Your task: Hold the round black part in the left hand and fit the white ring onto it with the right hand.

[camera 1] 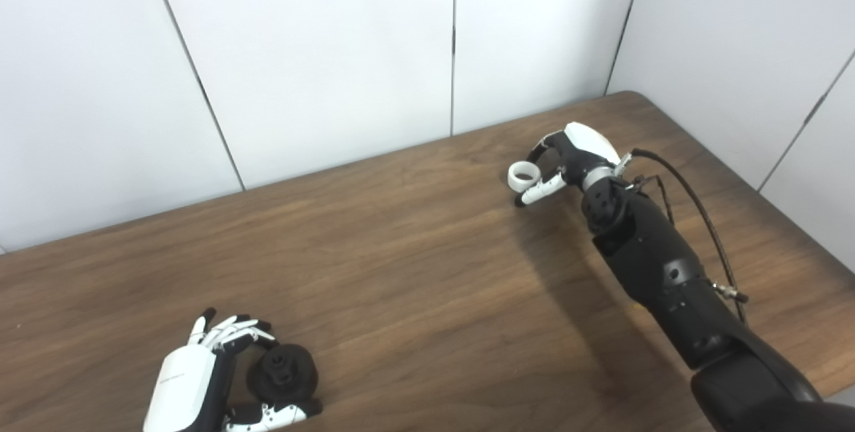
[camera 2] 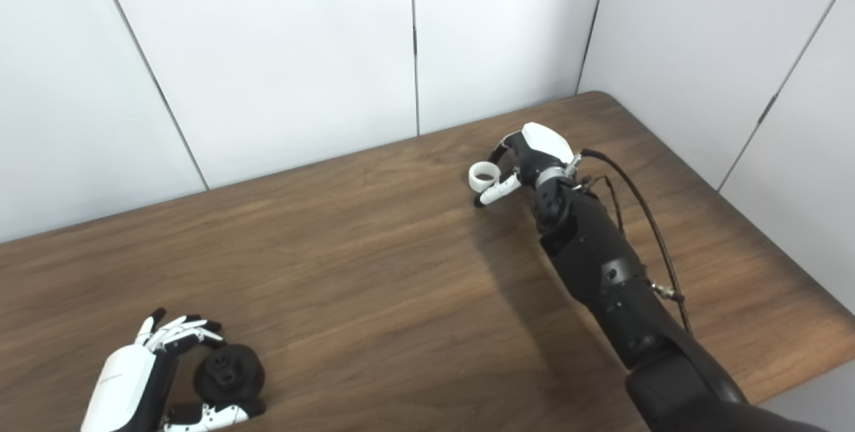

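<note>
My left hand (camera 1: 194, 378): near-left corner of the counter (camera 1: 401, 272), white back facing up. Fingers (camera 1: 230, 332) curl over the far side of the black part (camera 1: 284, 372), thumb lies under its near edge. Hand is cupped round it, partly closed; looks like a light grip, but I can't tell how firm the contact is.

Black part: round, dark, w/ a raised hub in the middle. Sits at the near-left of the counter, just right of my left palm, between fingers & thumb. Can't tell if it rests on the wood or is lifted a bit.

My right hand (camera 1: 568, 161): far-right area of the counter, arm coming in from the near-right edge. White back up, fingers bent in toward the left. Mostly open round the white ring (camera 1: 523, 175), which sits at the fingertips w/ the thumb on its near side.

White ring: small, short tube shape, opening tilted up toward me. Sticks out left of my right hand at its tips, on the wood; a shadow falls on the counter below the hand & arm.

Ring vs black part: well apart, ring far-right, part near-left. Ring not yet on the part.

Cable (camera 1: 695, 208): thin dark lead running along the right side of my right forearm from the wrist.

Counter: dark brown wood grain.

Wall (camera 1: 320, 51): white panels w/ dark seams, behind the far edge & down the right side.
</note>
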You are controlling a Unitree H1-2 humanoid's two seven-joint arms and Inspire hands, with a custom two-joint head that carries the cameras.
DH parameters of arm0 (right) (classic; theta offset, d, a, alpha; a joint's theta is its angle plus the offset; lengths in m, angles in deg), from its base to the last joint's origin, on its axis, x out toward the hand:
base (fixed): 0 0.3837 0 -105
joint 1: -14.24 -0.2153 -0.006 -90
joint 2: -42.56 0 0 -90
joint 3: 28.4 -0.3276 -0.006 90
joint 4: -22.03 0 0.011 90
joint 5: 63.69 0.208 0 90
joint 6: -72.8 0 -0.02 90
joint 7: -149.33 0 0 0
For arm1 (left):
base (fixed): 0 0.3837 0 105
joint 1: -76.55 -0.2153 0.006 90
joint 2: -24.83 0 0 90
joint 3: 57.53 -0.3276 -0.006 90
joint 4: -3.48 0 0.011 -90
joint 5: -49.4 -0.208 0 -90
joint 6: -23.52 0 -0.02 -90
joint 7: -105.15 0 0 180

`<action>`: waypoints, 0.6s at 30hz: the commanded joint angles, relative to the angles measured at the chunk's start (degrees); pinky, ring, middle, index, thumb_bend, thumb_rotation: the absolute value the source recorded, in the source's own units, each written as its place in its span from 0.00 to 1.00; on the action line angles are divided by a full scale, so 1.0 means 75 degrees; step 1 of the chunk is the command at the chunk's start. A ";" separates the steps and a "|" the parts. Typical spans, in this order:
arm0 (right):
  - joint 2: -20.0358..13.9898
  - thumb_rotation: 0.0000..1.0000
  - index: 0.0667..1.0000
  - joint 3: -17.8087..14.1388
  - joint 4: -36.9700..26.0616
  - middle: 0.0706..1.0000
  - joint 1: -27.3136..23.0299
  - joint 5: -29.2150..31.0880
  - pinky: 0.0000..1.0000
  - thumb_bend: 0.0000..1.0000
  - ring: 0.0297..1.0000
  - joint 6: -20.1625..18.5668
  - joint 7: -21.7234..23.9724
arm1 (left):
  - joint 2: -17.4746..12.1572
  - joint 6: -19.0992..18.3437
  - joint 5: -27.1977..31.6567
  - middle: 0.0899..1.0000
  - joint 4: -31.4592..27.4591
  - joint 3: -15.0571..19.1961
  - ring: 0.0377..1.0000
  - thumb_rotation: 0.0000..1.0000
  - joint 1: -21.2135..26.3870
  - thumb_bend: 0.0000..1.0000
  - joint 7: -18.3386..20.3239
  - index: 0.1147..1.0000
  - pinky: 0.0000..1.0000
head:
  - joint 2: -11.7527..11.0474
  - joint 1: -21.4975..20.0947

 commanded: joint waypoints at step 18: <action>-0.0011 0.17 0.56 0.0083 0.0078 0.87 -0.0277 0.0162 1.00 0.83 0.98 0.0041 -0.0245 | -0.0046 0.0005 -0.0063 0.72 0.0243 -0.0047 0.84 0.05 -0.0349 0.52 -0.0158 0.42 1.00 | 0.0014 0.0028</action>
